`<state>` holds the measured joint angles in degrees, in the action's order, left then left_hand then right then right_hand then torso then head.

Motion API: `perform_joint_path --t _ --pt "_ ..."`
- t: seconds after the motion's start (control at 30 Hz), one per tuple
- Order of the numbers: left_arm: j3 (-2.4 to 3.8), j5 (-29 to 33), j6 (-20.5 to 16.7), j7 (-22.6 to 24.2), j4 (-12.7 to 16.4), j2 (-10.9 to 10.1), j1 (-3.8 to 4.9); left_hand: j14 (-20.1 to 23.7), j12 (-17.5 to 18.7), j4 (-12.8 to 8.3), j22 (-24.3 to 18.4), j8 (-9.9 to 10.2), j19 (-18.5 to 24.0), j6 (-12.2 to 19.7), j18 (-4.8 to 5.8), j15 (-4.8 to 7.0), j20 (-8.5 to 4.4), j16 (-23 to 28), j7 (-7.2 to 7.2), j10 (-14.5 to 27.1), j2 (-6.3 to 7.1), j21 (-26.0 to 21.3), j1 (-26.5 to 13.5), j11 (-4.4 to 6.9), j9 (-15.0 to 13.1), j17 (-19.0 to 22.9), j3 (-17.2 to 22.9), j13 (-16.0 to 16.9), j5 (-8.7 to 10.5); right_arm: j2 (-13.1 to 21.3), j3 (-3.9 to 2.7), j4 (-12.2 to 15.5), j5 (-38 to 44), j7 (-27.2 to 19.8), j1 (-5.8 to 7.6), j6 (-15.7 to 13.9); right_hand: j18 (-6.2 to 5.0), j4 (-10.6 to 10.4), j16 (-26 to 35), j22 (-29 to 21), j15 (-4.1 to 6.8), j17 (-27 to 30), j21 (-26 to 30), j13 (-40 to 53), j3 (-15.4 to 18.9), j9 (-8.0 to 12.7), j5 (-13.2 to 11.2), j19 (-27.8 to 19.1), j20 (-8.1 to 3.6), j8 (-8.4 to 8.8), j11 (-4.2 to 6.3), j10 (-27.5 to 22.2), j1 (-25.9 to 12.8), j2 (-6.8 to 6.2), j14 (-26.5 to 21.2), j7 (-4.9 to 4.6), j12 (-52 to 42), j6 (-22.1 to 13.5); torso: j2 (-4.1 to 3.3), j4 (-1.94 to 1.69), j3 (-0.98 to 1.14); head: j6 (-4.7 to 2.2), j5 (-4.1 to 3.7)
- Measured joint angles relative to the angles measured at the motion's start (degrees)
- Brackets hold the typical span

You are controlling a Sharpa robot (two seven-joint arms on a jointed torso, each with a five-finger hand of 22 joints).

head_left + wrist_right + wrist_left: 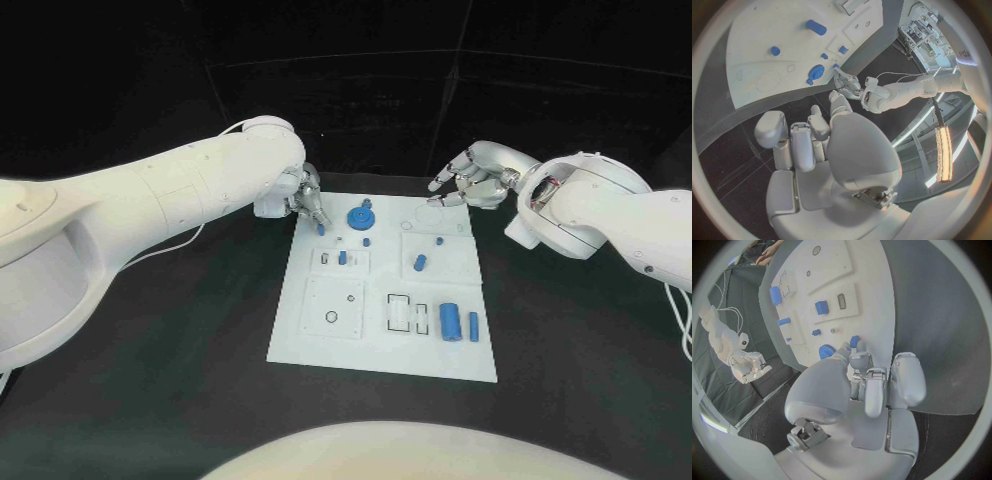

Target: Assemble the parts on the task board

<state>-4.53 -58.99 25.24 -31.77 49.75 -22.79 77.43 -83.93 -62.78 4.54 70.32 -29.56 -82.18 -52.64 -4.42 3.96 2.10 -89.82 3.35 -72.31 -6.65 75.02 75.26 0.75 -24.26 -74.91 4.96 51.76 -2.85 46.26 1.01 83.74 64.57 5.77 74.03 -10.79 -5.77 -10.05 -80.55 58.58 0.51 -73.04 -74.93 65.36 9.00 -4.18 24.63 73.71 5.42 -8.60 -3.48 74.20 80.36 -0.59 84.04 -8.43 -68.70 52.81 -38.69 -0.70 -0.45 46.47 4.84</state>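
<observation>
The white task board (pixel 325 335) lies in the middle of the black table. My left hand (pixel 299 195) hovers over its far left corner and is closing on a small blue peg (pixel 319 228), not yet held, between thumb and a finger; the left wrist view shows the peg (pixel 855 341) at the fingertips, still standing on the board. Just right of it a round blue part (pixel 361 216) sits on the board. My right hand (pixel 476 180) hangs over the far right corner with loosely bent, parted fingers and nothing in them.
Other blue parts lie on the board: a small stud (pixel 369 241), a block (pixel 343 258), a short peg (pixel 420 264), and a thick cylinder (pixel 450 320) beside a thin bar (pixel 473 324) near the front right. Black table surrounds the board.
</observation>
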Motion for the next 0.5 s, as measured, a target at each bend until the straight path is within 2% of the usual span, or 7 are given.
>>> perform_joint_path --t 0.13,0.27,0.5 --pt "0.00 0.1 -0.4 0.4 0.3 -0.3 0.00 -0.1 0.0 -2.7 0.0 0.5 -0.2 -0.2 0.00 0.24 -0.19 0.0 -0.22 -0.2 0.30 0.0 2.4 -0.02 0.4 0.0 2.0 0.0 0.33 0.0 0.00 0.0 0.0 0.0 0.00 0.0 0.00 0.0 0.0 0.0 0.00 0.0 0.0 0.0 0.0 0.0 0.0 0.0 0.00 0.00 0.00 0.0 0.0 0.00 0.0 0.00 0.0 0.0 0.01 -0.02 -0.01 0.05 -0.01" --pt "0.00 0.2 -1.0 0.9 0.9 -0.7 0.00 -0.1 0.6 -2.7 0.0 0.8 -0.2 -0.2 0.00 0.24 -0.19 0.0 -0.21 -0.1 0.80 0.0 4.1 0.07 0.4 0.0 2.0 -0.4 0.49 0.0 0.00 0.0 0.0 0.0 0.00 0.1 0.00 0.0 0.0 0.0 0.00 0.0 0.0 0.0 0.0 0.0 0.0 0.0 0.00 0.00 0.00 0.0 0.0 0.00 0.0 0.00 0.0 0.0 0.01 -0.03 -0.02 0.09 0.04" --pt "0.00 0.5 -2.6 1.8 2.5 -2.0 -0.03 -0.1 1.7 -2.0 0.2 0.4 -0.2 -0.4 0.00 0.24 -0.19 0.0 0.02 -0.1 1.55 0.0 4.2 0.06 0.4 0.0 2.8 -1.6 0.28 0.0 0.00 0.0 0.0 0.0 0.00 0.1 0.00 0.0 0.0 0.0 0.00 0.0 0.0 0.0 0.0 0.0 0.0 0.0 0.00 0.00 0.00 0.0 0.0 0.00 0.0 0.00 0.0 0.0 0.05 -0.04 -0.03 0.21 0.10"
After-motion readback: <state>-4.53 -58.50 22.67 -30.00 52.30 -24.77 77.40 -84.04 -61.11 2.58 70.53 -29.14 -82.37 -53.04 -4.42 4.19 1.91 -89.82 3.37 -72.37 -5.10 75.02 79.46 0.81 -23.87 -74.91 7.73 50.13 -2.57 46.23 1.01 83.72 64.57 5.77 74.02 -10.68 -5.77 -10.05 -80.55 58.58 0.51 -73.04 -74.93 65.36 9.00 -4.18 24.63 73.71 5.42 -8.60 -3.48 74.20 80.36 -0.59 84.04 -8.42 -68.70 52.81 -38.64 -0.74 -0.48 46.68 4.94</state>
